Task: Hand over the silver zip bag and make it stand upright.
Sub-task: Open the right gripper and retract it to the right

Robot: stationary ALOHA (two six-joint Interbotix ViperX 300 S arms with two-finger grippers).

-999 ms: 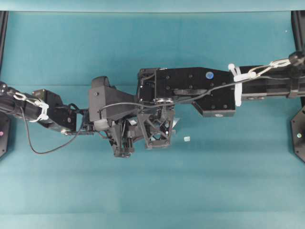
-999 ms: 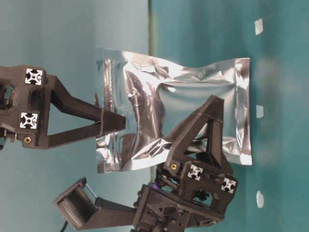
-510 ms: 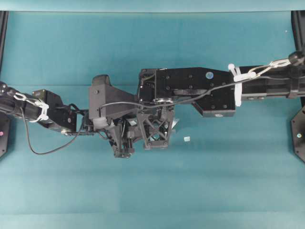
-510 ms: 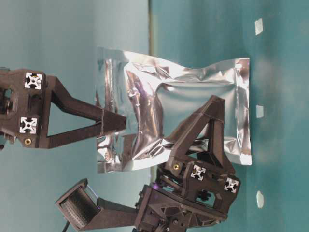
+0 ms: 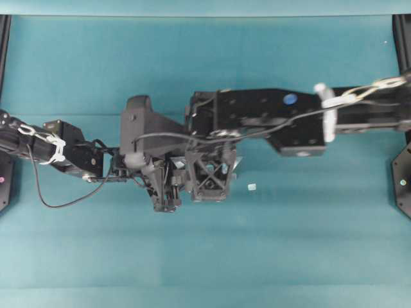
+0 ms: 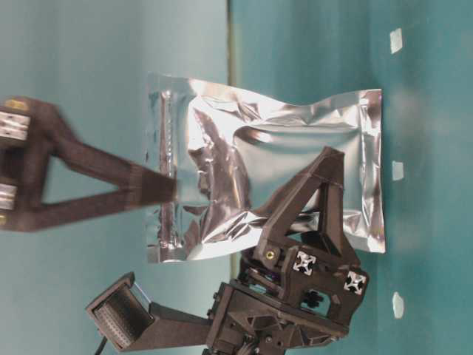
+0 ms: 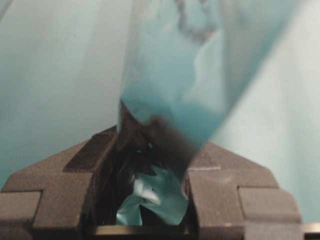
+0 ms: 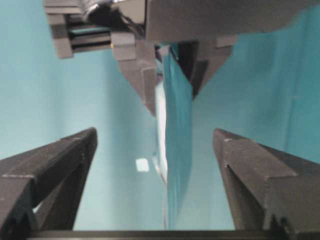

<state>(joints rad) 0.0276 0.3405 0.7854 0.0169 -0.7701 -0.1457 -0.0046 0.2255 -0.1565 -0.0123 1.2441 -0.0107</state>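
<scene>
Your left gripper [image 7: 150, 165] is clamped on the silver zip bag [image 6: 281, 163], holding it mid-bench; your right gripper [image 8: 155, 150] stands wide apart, straddling the bag without touching.

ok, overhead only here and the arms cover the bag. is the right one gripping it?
Observer: No. In the right wrist view the right gripper has its fingers wide apart. The silver zip bag hangs edge-on between them and touches neither.
Operator: left one got it?
Observer: Yes. In the left wrist view the left gripper is shut on the foil.
Operator: which end is by the right fingers?
Observer: In the table-level view it is the end with the zip strip.
</scene>
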